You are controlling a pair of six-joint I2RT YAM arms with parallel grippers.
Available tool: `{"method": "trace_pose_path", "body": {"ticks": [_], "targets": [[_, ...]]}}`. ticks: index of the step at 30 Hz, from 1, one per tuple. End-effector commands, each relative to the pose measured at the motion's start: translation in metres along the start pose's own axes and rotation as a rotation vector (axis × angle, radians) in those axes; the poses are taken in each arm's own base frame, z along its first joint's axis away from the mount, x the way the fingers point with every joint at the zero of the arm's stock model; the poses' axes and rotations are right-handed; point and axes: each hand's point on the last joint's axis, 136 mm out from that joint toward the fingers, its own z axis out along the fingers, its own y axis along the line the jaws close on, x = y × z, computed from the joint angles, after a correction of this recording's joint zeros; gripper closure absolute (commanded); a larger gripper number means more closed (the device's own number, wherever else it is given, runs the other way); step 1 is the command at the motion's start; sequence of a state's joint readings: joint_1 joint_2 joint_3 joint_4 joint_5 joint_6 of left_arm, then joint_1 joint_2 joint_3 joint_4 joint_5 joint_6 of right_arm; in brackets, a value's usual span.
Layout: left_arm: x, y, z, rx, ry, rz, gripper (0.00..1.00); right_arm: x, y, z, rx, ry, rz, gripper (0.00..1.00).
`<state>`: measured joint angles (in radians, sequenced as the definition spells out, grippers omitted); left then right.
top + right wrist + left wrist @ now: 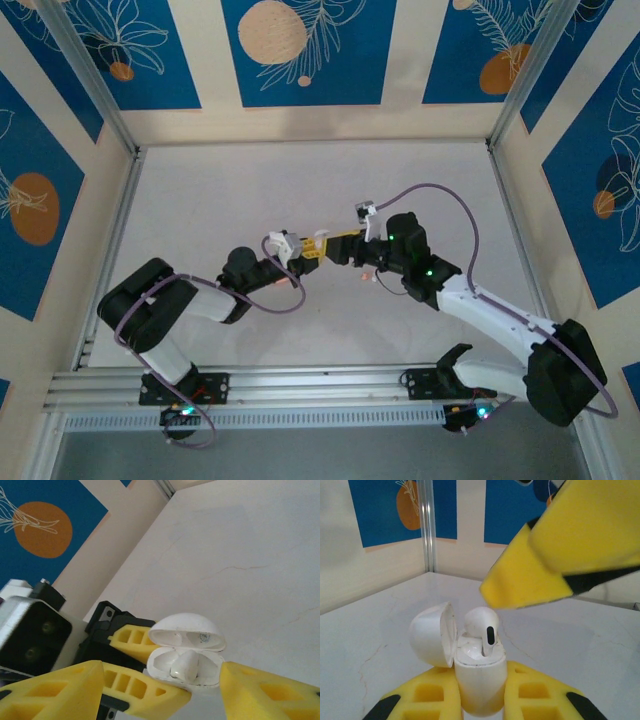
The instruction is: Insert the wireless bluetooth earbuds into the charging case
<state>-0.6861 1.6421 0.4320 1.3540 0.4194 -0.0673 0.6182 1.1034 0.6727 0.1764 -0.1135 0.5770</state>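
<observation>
Left tool (480, 696) clamps the glossy white plastic charging case (480, 677) (lid (427, 641) open); white stemmed earbud (482, 624) looks maybe half-seated. Right tool (205, 686) is wide, empty: nudge it straight down.

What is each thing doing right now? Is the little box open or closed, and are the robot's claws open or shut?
charging case: lid open, held off the table.
lid: swung back on its hinge.
earbud: standing in the case, its top poking above the rim.
left gripper: shut on the charging case.
right gripper: open, holding nothing, fingers either side of the case.
</observation>
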Motion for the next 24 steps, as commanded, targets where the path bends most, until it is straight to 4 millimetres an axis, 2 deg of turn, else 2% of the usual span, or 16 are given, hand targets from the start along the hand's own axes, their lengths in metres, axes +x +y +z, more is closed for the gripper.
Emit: {"method": "trace_pose_path", "body": {"ticks": [1, 5, 10, 14, 19, 24], "targets": [[-0.018, -0.013, -0.004, 0.042, -0.061, 0.1, 0.89, -0.013, 0.014, -0.017, -0.01, 0.017, 0.024, 0.38], [-0.016, -0.015, -0.006, 0.036, -0.057, 0.165, 0.89, -0.005, 0.013, -0.029, 0.018, 0.142, 0.137, 0.42], [-0.016, -0.018, -0.007, 0.03, -0.059, 0.237, 0.88, 0.005, 0.014, -0.033, 0.052, 0.288, 0.265, 0.51], [-0.018, -0.019, -0.008, 0.025, -0.064, 0.259, 0.88, 0.006, 0.019, -0.029, 0.038, 0.345, 0.299, 0.59], [-0.019, -0.02, -0.008, 0.025, -0.065, 0.264, 0.88, 0.01, 0.013, -0.021, 0.049, 0.368, 0.334, 0.66], [-0.019, -0.02, -0.008, 0.022, -0.066, 0.264, 0.88, 0.016, 0.008, -0.015, 0.049, 0.391, 0.358, 0.67]]}}
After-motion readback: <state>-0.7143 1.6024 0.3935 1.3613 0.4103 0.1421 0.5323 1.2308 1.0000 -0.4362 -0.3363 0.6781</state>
